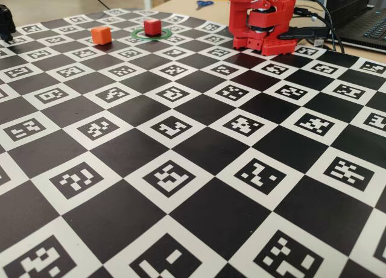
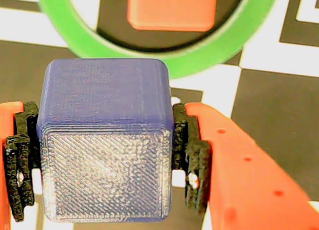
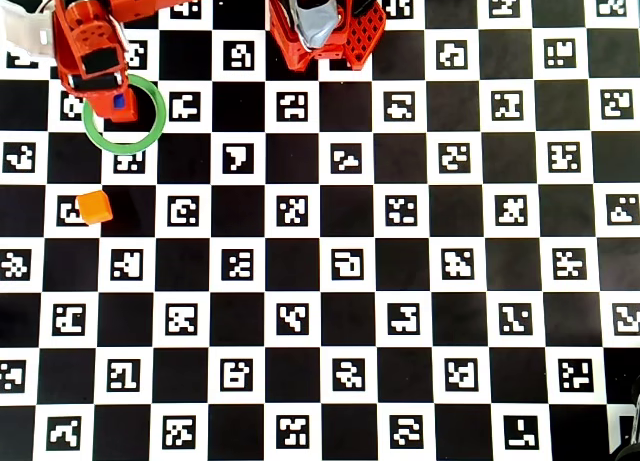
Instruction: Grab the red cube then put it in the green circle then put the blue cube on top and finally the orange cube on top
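Observation:
In the wrist view the blue cube [image 2: 104, 140] fills the lower middle, pinched between the black pads of my gripper [image 2: 105, 157], which is shut on it. Beyond it the red cube [image 2: 172, 10] lies inside the green circle [image 2: 219, 45]. The fixed view shows the red cube [image 1: 152, 27] in the green circle [image 1: 145, 38] with the orange cube [image 1: 101, 35] to its left. From overhead, my gripper [image 3: 118, 99] hangs over the green circle [image 3: 140, 146] with the blue cube [image 3: 120, 102] in it. The red cube is hidden there. The orange cube [image 3: 93, 207] lies below the ring.
The arm's red base [image 1: 262, 25] stands at the back of the checkered marker board [image 1: 193, 169]. Behind it lie cables, a laptop [image 1: 368, 25] and scissors [image 1: 204, 3]. A dark object [image 1: 6, 22] sits at the far left edge.

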Tool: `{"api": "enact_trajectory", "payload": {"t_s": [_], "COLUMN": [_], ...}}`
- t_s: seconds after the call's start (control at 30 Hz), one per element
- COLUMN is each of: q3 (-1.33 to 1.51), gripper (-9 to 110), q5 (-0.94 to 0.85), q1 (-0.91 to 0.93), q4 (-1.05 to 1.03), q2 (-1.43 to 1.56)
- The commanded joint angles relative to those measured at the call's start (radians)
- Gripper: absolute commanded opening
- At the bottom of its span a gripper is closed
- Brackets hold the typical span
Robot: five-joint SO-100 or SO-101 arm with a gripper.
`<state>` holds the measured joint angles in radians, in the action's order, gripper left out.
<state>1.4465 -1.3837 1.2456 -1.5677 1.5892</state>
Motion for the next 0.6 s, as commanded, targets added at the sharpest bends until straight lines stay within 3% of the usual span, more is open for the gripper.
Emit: {"api": "enact_trajectory", "payload": {"t_s": [0.0,0.57], "q3": [0.011,0.109], "gripper": [7,6], "q5": [-0.023,-0.078], "q1": [0.012,0.054], "q4": [0.028,0.129], "q2": [0.028,-0.069]}}
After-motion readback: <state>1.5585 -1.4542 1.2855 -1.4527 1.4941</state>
